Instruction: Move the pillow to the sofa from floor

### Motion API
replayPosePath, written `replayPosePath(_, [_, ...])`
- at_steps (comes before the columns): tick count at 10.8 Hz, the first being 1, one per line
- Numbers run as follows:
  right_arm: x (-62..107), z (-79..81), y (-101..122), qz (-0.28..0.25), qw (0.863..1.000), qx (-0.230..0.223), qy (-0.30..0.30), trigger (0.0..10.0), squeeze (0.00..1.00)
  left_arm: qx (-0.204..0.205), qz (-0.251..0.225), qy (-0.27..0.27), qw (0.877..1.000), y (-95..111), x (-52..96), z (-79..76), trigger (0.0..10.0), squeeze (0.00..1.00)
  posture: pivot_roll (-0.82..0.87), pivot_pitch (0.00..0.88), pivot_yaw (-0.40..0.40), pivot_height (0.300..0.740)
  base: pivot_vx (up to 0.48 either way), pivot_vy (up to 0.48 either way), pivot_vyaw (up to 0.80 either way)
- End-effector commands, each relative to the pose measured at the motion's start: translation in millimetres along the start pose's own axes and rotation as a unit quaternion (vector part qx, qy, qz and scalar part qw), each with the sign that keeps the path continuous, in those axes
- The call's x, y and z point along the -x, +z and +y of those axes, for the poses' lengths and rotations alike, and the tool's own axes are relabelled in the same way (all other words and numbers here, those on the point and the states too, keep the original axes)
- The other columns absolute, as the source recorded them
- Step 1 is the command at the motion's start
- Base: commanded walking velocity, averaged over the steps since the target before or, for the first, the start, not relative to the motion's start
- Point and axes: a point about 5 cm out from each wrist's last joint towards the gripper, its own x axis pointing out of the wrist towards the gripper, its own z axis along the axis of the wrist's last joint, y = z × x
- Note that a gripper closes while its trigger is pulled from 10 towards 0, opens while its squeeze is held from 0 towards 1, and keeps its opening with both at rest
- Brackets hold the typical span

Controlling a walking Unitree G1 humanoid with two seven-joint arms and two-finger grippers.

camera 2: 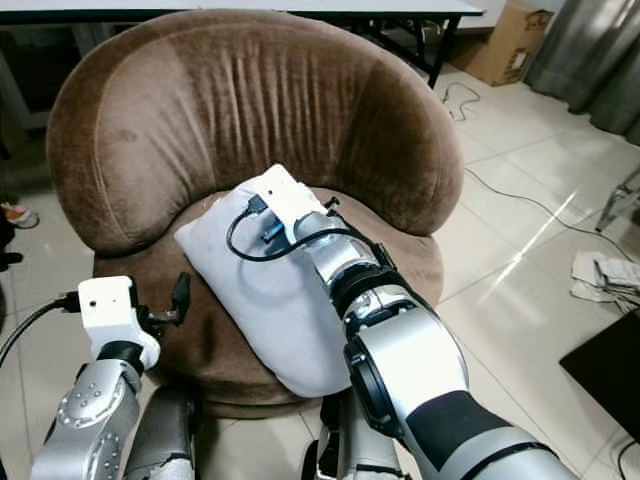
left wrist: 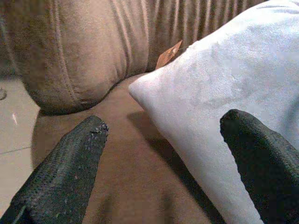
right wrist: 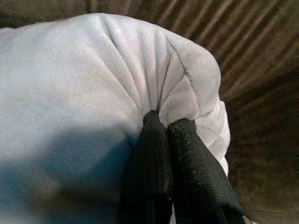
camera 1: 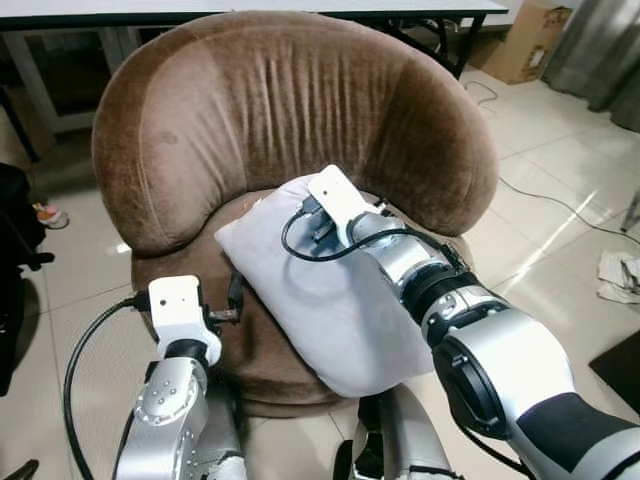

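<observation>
A pale grey pillow [camera 1: 335, 305] lies slanted on the seat of a round brown velvet sofa chair [camera 1: 250, 110], its near end hanging over the seat's front edge. My right gripper [right wrist: 168, 123] is shut on a bunched fold at the pillow's far corner, close to the backrest. The right arm [camera 1: 480, 340] reaches over the pillow. My left gripper [left wrist: 166, 122] stands open low over the seat, beside the pillow's left corner, with nothing between its fingers [left wrist: 70, 163]. An orange tag [left wrist: 168, 53] shows behind the pillow.
A table [camera 1: 250, 8] stands behind the chair. A cardboard box [camera 1: 530, 40] and grey curtains [camera 1: 600, 50] are at the back right. A cable [camera 1: 560, 205] runs over the tiled floor at right, near crumpled paper [camera 1: 620, 275]. A dark object [camera 1: 15, 230] stands at left.
</observation>
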Motion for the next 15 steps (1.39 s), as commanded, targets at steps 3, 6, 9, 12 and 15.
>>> replayPosePath(3, [1.1,4.5,-21.0,0.040,0.999,-0.014,0.015,0.0,0.00,-0.002,-0.003,-0.005,1.000,0.3,-1.6,-5.4,10.0,0.00,0.09,0.000,-0.162,0.563,0.000,0.000,0.00])
replayPosePath(6, [1.3,4.6,-21.9,0.040,0.999,-0.014,0.016,0.0,0.00,-0.001,-0.002,-0.005,1.000,0.1,-1.6,-6.3,10.0,0.00,0.09,0.000,-0.162,0.563,0.000,0.000,0.00])
replayPosePath(9, [1.3,4.7,-22.5,0.041,0.999,-0.014,0.015,0.0,0.00,-0.001,-0.001,-0.005,1.000,-0.5,-1.2,-6.6,10.0,0.00,0.08,0.000,-0.162,0.563,0.000,0.000,0.00])
replayPosePath(12, [1.7,3.7,-25.9,0.053,0.999,0.004,0.008,10.0,0.00,0.000,-0.001,-0.005,1.000,-0.6,-1.2,-7.4,10.0,0.00,0.08,0.000,-0.164,0.563,0.000,0.000,0.00])
replayPosePath(15, [1.9,1.2,-26.4,0.051,0.999,-0.004,-0.001,10.0,1.00,0.000,0.000,-0.005,1.000,-1.2,-0.9,-7.3,10.0,0.00,0.08,0.000,-0.168,0.563,0.000,0.000,0.00])
